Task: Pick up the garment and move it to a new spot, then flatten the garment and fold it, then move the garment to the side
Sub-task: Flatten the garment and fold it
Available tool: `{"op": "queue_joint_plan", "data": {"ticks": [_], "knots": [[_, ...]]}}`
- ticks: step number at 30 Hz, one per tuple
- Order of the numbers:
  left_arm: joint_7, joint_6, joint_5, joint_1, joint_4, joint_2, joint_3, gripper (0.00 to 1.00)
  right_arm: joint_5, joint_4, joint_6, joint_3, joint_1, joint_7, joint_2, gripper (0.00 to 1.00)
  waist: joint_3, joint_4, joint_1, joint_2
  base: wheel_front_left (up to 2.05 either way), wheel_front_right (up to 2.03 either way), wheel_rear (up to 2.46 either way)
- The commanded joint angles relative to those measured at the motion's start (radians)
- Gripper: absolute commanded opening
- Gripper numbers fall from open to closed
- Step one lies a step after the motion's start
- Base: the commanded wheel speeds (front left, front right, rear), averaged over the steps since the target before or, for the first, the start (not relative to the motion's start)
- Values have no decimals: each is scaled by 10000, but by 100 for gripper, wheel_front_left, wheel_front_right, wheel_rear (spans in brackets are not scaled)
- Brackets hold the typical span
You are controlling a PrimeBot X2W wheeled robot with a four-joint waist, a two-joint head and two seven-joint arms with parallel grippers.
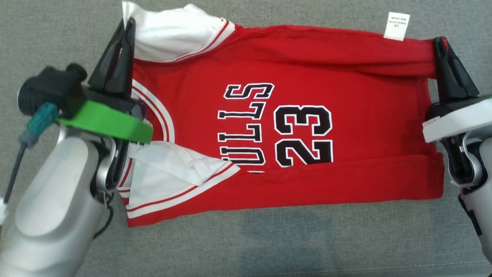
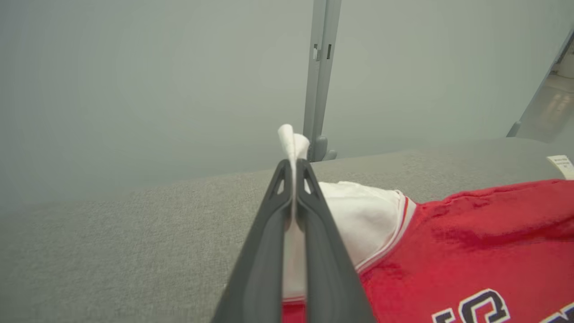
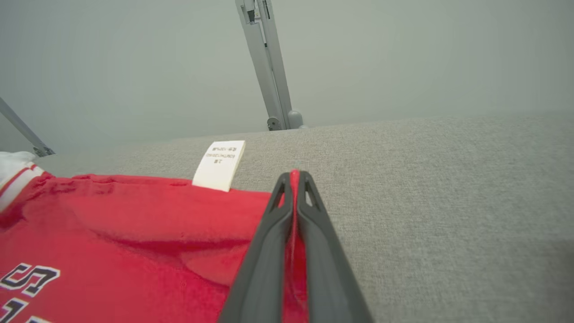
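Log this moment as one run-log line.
left end effector: shut on red jersey, white edge | right end effector: shut on hem corner | jersey: flat, print up, on grey surface

One jersey (image 1: 292, 115), one label (image 1: 397, 26), two end effectors (image 1: 128, 22) (image 1: 442, 40).

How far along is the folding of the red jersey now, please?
Partway, it seems: the red jersey lies spread flat on the grey surface, and its near long edge is already folded over. In hand: the left jaws are shut on the white corner, the right jaws on the far red corner. Still to do: finishing the fold and moving it to the side.
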Motion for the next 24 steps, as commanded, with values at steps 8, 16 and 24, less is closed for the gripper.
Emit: {"op": "queue_joint_plan", "data": {"ticks": [8,16,24], "knots": [[509,1691,-645,3982,-4030,911,362,0,680,-1546,-14,-1002,2500,275,496,0,-92,87,0,0,0,0,0],[849,2002,-1418,5454,-4243,806,298,0,505,-1395,-14,-1255,3307,390,1094,0,-131,25,0,0,0,0,0],[834,1943,-1640,5781,-3651,586,106,100,80,-885,-14,-1266,3337,254,1207,100,-293,23,0,0,0,0,0]]}}
